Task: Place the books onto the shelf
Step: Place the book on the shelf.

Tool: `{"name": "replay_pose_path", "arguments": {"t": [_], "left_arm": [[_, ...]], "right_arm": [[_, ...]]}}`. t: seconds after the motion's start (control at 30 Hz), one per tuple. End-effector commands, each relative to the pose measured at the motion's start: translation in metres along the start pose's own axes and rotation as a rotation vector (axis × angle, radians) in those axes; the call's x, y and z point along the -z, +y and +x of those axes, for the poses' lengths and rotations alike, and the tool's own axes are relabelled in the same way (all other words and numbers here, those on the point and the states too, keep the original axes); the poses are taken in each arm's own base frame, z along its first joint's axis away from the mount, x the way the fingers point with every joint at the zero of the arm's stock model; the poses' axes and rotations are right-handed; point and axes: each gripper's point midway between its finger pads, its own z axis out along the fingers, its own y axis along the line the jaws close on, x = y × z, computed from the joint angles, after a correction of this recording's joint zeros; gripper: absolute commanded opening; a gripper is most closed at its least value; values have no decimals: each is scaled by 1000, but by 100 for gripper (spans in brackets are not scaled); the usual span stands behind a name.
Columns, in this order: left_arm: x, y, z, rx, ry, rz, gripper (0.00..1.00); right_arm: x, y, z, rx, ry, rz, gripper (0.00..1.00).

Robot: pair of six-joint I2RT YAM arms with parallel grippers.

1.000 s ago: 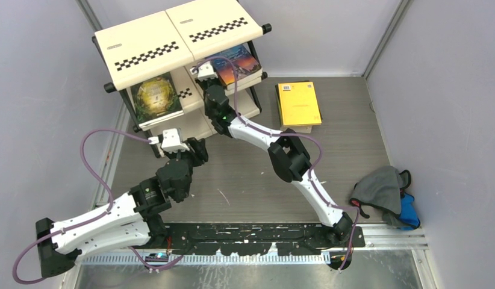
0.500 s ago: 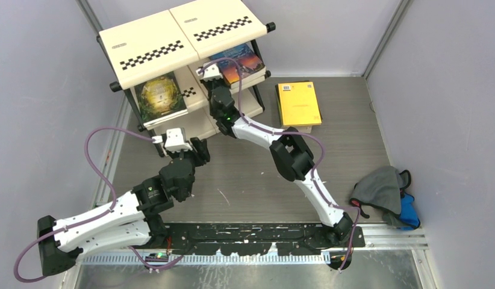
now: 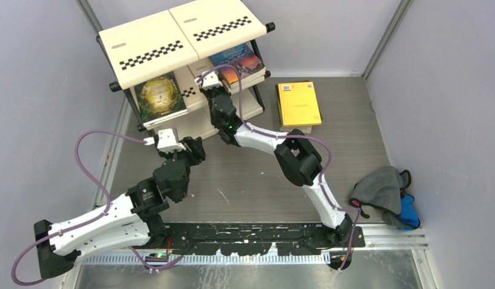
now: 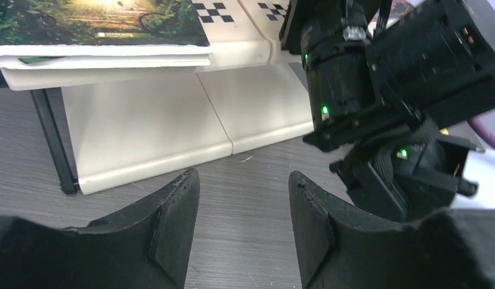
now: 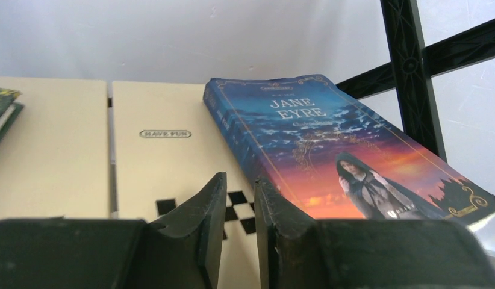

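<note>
The shelf (image 3: 149, 42) stands at the back left. A green-and-gold book (image 3: 159, 96) lies on the left of its middle tier, and a blue book (image 3: 239, 63) lies flat on the right. A yellow book (image 3: 298, 103) lies on the table right of the shelf. My right gripper (image 3: 210, 85) reaches into the middle tier. Its jaws (image 5: 240, 179) are narrowly open over the checkered strip, just left of the blue book (image 5: 329, 144), with nothing between them. My left gripper (image 4: 244, 180) hangs open and empty above the table, in front of the bottom tier (image 4: 149, 126).
A grey-and-blue cloth bundle (image 3: 386, 192) lies at the right edge of the table. Grey walls close in both sides and the back. The right arm's wrist (image 4: 377, 90) is close to the right of my left gripper (image 3: 197, 147). A black shelf post (image 5: 414, 78) stands behind the blue book.
The right gripper's jaws have parted from shut to a narrow gap beside the blue book. The shelf shifted slightly to the right. The left arm drifted a little to the left.
</note>
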Motion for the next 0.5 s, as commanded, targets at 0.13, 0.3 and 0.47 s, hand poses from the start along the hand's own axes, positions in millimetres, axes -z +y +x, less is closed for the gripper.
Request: {"name": "replay_pose_path", "arguments": {"t": [0.13,0.3,0.47], "left_arm": [[6,0,-40,88,-72,5,58],[8,-10,-44,86,-63,62,58],[9,-24,-40,99,-36,128,61]], "right_arm": [[55,-25,-72,-99,-43,46,40],[95,-50,-74,-146,15,101,50],[135,-86,-64,-220,97,163,57]]}}
